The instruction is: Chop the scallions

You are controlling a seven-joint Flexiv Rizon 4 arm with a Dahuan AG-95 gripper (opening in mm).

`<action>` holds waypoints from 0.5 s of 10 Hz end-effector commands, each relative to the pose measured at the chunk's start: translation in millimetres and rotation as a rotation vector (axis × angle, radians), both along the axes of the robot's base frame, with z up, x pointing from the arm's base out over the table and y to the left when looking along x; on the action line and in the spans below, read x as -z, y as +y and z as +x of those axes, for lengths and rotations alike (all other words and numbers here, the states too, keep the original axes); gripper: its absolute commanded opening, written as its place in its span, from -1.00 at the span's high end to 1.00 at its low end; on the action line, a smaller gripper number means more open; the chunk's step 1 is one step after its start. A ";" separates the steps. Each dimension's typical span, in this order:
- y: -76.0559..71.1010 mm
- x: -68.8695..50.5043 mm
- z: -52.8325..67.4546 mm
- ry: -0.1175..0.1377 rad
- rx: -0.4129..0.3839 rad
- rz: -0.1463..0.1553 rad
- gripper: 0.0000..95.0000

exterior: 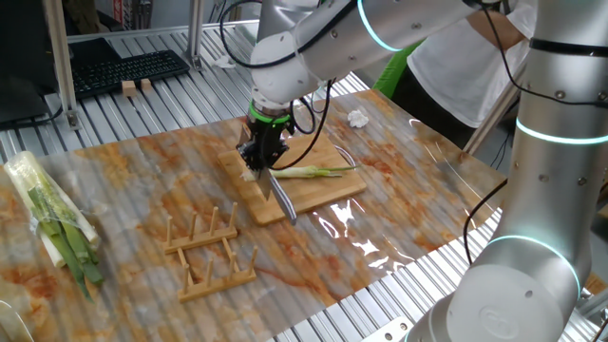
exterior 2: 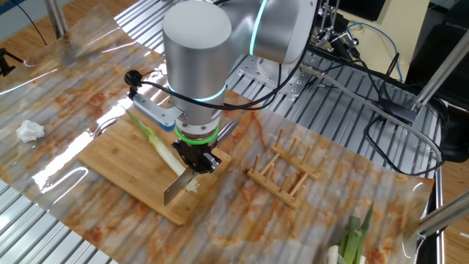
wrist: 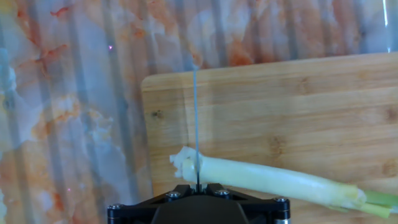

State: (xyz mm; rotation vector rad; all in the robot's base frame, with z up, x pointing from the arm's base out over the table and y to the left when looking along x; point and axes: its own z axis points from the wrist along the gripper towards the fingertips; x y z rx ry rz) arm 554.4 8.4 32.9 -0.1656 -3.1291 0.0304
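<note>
One scallion stalk [exterior: 311,172] lies across the wooden board [exterior: 328,195], white end to the left and green end to the right. My gripper [exterior: 261,154] hangs over the white end, shut on a knife [exterior: 283,201]. In the hand view the blade [wrist: 196,118] shows edge-on as a thin line. It crosses the scallion [wrist: 267,180] close to its white tip, with the board [wrist: 298,99] beneath. From the other fixed view the gripper [exterior 2: 196,158] holds the blade [exterior 2: 176,189] down at the stalk's [exterior 2: 156,139] near end on the board [exterior 2: 121,165].
A wooden rack [exterior: 204,249] stands left of the board. A plastic-wrapped bundle of green stalks [exterior: 57,223] lies at the far left. A crumpled tissue [exterior: 357,118] sits behind the board. A keyboard [exterior: 123,71] rests at the back left. A person stands at the back right.
</note>
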 end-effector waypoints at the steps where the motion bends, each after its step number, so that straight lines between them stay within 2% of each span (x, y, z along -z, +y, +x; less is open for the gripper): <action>1: 4.2 17.6 -1.7 -0.010 0.003 -0.001 1.00; 3: 0.8 14.9 2.4 -0.011 -0.002 0.000 1.00; 5: 2.2 16.7 0.2 -0.013 0.007 0.009 1.00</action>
